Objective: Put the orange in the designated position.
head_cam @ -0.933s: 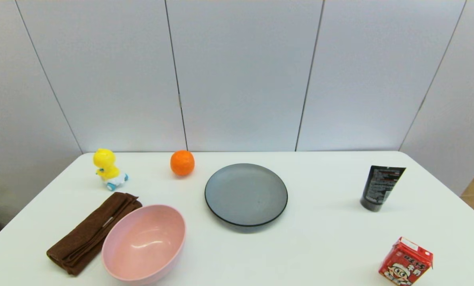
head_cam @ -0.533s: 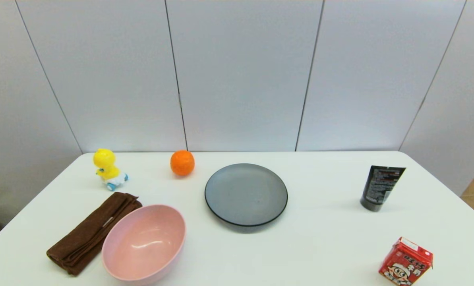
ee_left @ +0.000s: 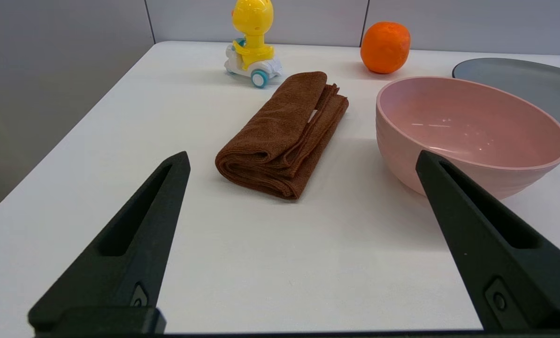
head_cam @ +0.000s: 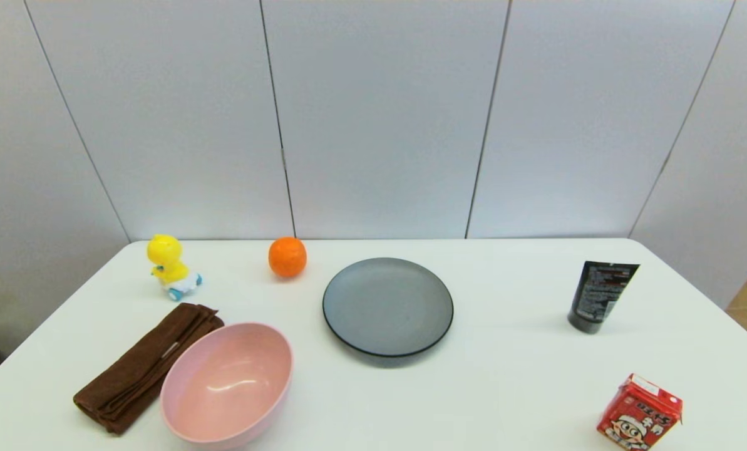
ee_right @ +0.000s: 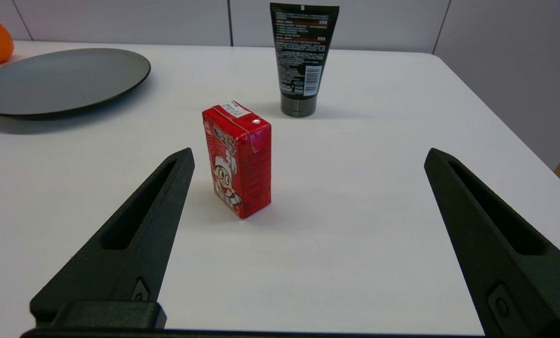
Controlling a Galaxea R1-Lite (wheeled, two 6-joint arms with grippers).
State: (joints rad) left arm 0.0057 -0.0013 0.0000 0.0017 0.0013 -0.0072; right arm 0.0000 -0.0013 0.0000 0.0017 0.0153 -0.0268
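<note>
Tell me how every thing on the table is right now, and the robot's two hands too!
orange: sitting on the table, at the back, not held.
toy duck: upright.
brown cloth: folded, lying flat.
pink bowl: right way up, empty.
grey plate: flat, empty.
black tube: standing on its cap.
red drink carton: upright.
left gripper: open, holding nothing.
right gripper: open, holding nothing.
</note>
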